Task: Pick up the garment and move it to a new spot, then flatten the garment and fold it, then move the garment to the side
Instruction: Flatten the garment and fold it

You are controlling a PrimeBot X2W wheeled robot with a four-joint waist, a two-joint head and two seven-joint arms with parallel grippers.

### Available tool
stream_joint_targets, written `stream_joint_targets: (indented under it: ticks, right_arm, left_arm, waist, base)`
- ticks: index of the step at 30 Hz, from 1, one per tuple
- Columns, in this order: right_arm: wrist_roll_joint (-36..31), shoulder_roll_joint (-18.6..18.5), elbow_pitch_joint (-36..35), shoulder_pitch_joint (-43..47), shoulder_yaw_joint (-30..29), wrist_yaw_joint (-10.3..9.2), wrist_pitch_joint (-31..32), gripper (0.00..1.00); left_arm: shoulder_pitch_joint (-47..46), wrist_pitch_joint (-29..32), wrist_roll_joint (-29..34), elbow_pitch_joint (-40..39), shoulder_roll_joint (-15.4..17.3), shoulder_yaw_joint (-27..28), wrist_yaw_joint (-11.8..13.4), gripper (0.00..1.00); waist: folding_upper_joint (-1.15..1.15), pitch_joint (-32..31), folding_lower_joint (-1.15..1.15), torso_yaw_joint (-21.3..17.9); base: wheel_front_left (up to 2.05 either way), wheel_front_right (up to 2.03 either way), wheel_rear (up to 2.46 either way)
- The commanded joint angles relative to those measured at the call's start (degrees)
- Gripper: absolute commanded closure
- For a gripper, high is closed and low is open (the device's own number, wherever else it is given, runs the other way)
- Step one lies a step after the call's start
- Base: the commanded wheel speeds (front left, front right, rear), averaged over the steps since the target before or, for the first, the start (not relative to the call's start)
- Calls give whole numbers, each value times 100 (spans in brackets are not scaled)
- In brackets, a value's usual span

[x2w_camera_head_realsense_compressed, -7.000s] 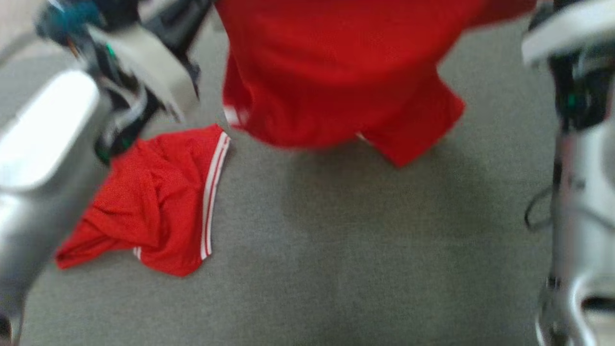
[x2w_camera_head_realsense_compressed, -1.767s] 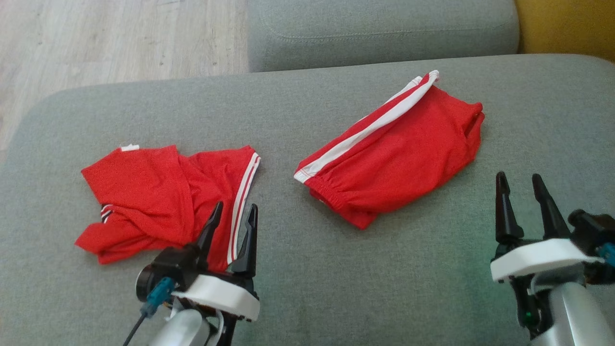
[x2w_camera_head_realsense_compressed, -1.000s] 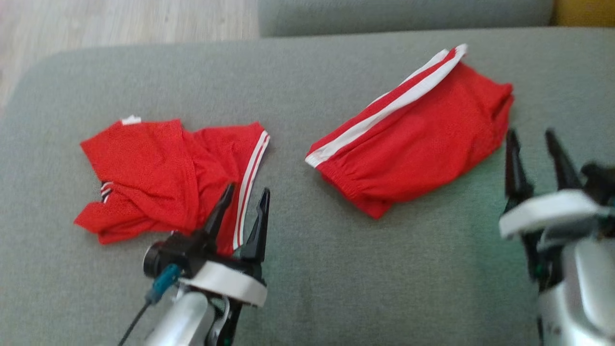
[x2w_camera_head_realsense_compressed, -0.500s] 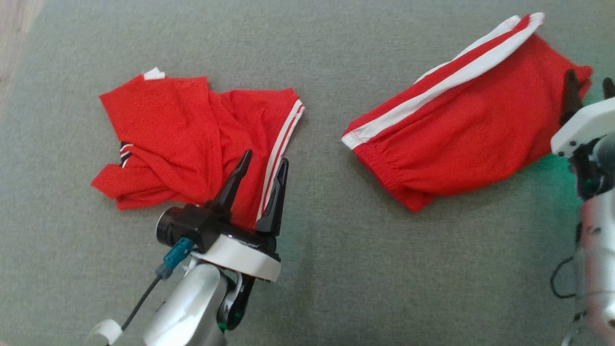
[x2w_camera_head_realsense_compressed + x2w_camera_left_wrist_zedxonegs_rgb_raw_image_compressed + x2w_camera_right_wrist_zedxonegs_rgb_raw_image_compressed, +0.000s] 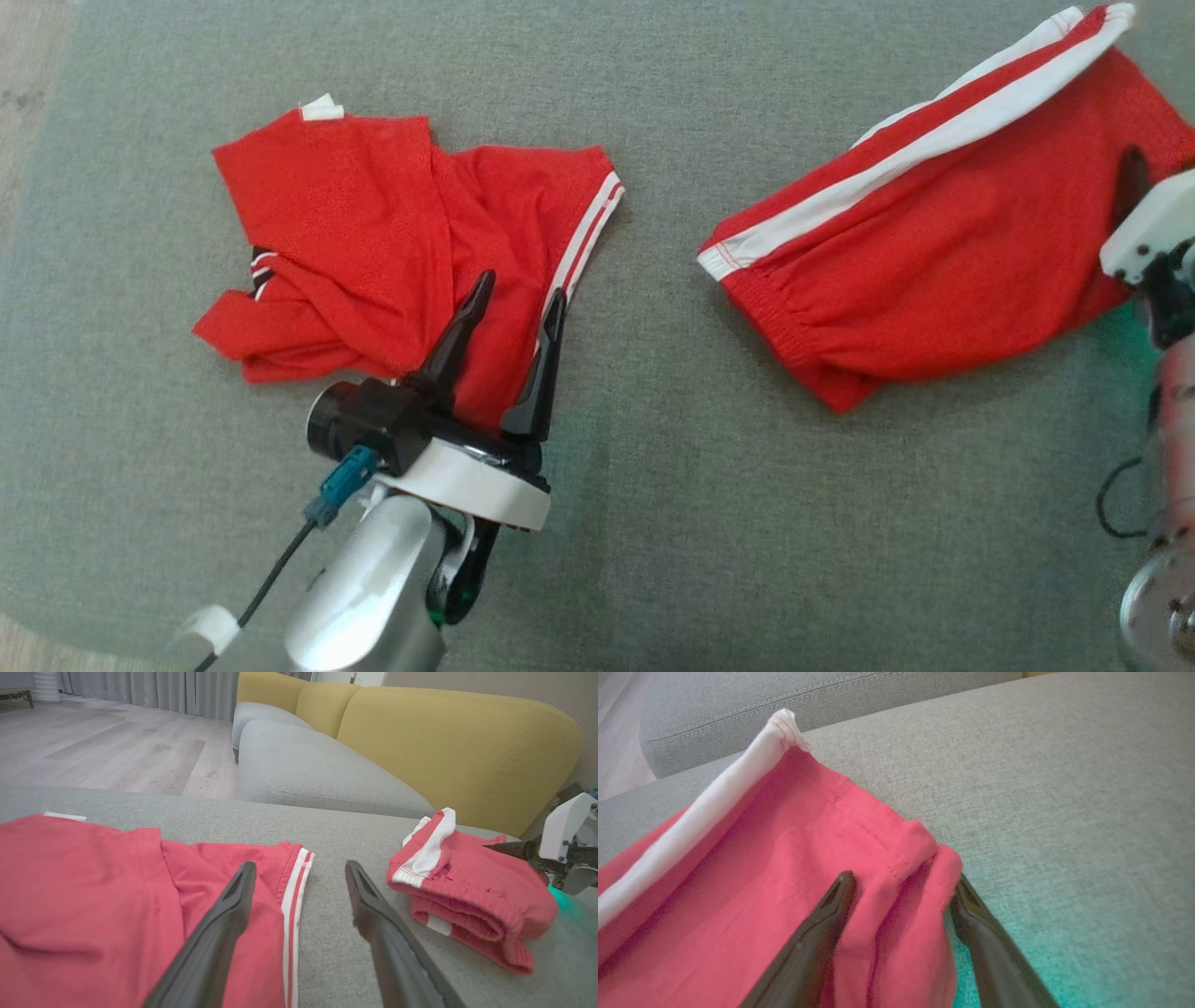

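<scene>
A crumpled red garment with thin white stripes along one hem lies on the left of the grey cushion. My left gripper stands open just above its right hem; the left wrist view shows the same gripper and the striped hem between its fingers. A second red garment, folded, with a broad white band, lies to the right. My right gripper is open, its fingers either side of that garment's right-hand fold. One right finger shows over the cloth in the head view.
A second grey cushion and a yellow sofa back stand beyond the work surface. Wooden floor lies past the cushion's left edge. Bare grey fabric stretches between the two garments and along the near side.
The head camera has tipped down and closer, so the whole picture shifted. My right gripper has come down onto the folded garment's right end. Both grippers have opened.
</scene>
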Motion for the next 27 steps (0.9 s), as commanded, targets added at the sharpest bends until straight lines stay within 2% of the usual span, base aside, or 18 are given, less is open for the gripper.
stream_joint_targets:
  ticks: [1, 4, 5, 6, 11, 17, 22, 27]
  right_arm:
    - [-54, -9, -19, -195, 98, -5, 46, 0]
    - [-73, -33, 208, -337, 208, -5, 33, 0]
    - [-17, -44, 369, -427, 344, -5, 13, 87]
    - [14, -58, 429, -460, 420, -5, -31, 100]
    - [244, -160, 610, -510, 778, -5, -439, 100]
    - [621, -409, 681, -389, 948, -5, -850, 100]
    - [870, -765, 673, -65, 663, -5, -1098, 100]
    - [709, -1035, 613, 378, -6, -5, -1190, 100]
  left_arm:
    - [-143, -55, 69, -137, 28, 206, -21, 0]
    - [-150, -55, 91, -139, 5, 216, -43, 0]
    - [-151, -55, 105, -133, -3, 227, -56, 0]
    - [-149, -55, 112, -127, -5, 233, -62, 0]
    - [-105, -55, 142, -57, -11, 273, -73, 0]
    - [-19, -55, 161, -35, -11, 314, -67, 0]
    - [78, -55, 173, -19, -14, 334, -70, 0]
    - [172, -55, 176, 6, -31, 331, -70, 0]
  waist:
    - [0, 17, 0, 9]
    - [0, 47, 0, 21]
    - [0, 52, 0, 18]
    - [0, 48, 0, 12]
    - [0, -84, 0, -74]
    - [0, -284, 0, -242]
    - [0, -489, 0, -399]
    - [0, -702, 0, -468]
  base:
    - [0, 0, 0]
    - [0, 0, 0]
    - [0, 0, 0]
    - [0, 0, 0]
    - [0, 0, 0]
    - [0, 0, 0]
    - [0, 0, 0]
    - [0, 0, 0]
